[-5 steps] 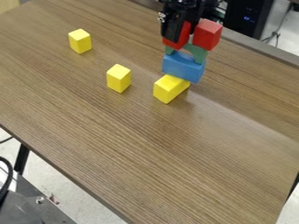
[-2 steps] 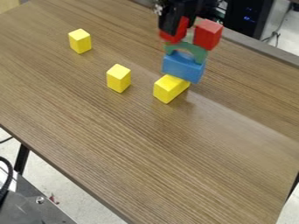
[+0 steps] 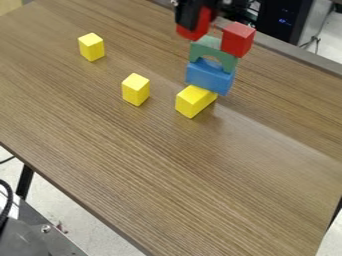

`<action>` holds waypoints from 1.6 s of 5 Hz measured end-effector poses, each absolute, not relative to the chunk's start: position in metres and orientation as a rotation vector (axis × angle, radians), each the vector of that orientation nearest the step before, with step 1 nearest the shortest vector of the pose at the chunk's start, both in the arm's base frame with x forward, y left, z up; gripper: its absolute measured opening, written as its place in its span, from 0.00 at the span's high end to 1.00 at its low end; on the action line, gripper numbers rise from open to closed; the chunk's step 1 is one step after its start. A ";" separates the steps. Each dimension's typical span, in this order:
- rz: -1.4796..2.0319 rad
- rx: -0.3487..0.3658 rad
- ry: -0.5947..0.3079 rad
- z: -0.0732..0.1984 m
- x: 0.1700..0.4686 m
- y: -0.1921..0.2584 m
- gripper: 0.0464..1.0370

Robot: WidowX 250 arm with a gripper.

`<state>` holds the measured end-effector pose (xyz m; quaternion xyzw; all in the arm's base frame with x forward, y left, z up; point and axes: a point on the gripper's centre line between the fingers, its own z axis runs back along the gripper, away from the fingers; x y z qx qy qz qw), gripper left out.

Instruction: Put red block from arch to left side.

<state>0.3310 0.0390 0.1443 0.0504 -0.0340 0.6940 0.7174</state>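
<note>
The red block (image 3: 188,33) is up in the gripper (image 3: 194,24), pinched between its black fingers and raised above the tabletop, near the far long edge. It is tilted, and one finger covers part of it. Just below and to its right in the view stands the green arch (image 3: 206,46), its curved opening facing down onto a blue block (image 3: 209,77). A second red block (image 3: 238,40) sits at the arch's right end. A yellow block (image 3: 194,102) lies at the foot of the stack; whether the blue one bears on it cannot be told.

Farther left along the table, two more yellow blocks stand upright and well apart: one (image 3: 135,90) near the stack, the other (image 3: 91,47) closer to the upper left of the table.

The table (image 3: 174,165) has a brown wood-grain top, with a pale sheen toward its right end and a grey strip along the far edge. Beyond that edge is a black computer case (image 3: 280,19) with small blue lights, and a thin cable (image 3: 310,42) beside it. Past the near long edge are a black table leg (image 3: 25,181), pale floor (image 3: 100,235) and grey equipment (image 3: 37,240).
</note>
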 end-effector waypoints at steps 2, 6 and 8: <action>1.460 0.178 -0.037 0.127 0.305 0.070 0.45; 1.269 0.139 -0.072 0.096 0.299 0.125 0.45; 1.246 0.194 -0.023 0.058 0.305 0.143 0.45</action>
